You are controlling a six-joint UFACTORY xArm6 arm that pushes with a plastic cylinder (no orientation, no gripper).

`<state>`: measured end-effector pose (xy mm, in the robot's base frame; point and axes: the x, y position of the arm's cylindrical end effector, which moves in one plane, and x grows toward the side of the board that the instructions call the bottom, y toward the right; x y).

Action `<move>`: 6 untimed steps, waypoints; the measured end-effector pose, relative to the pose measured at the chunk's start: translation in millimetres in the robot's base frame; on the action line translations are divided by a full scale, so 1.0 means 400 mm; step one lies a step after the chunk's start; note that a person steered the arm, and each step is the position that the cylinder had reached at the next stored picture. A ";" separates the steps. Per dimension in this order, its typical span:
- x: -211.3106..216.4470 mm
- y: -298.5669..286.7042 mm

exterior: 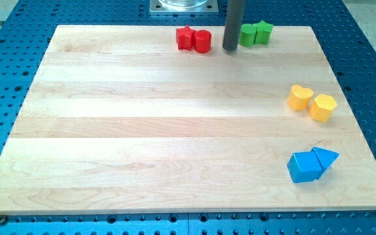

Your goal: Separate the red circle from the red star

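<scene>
Item: red circle [202,41], counter [142,130] top edge, touching red star [186,38] on its left; pair unseparated. My tip [230,49] just right of circle, between it and 2 green blocks [255,33]; likely staged for push. No fingers fitted; bare rod.

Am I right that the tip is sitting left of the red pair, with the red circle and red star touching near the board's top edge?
Not quite: in the camera view my tip sits right of the pair, between the red circle and the green blocks. The circle does touch the red star near the top edge.
</scene>
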<state>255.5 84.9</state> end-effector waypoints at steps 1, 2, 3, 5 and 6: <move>-0.026 -0.114; 0.089 -0.344; 0.110 -0.438; 0.144 -0.311; 0.153 -0.508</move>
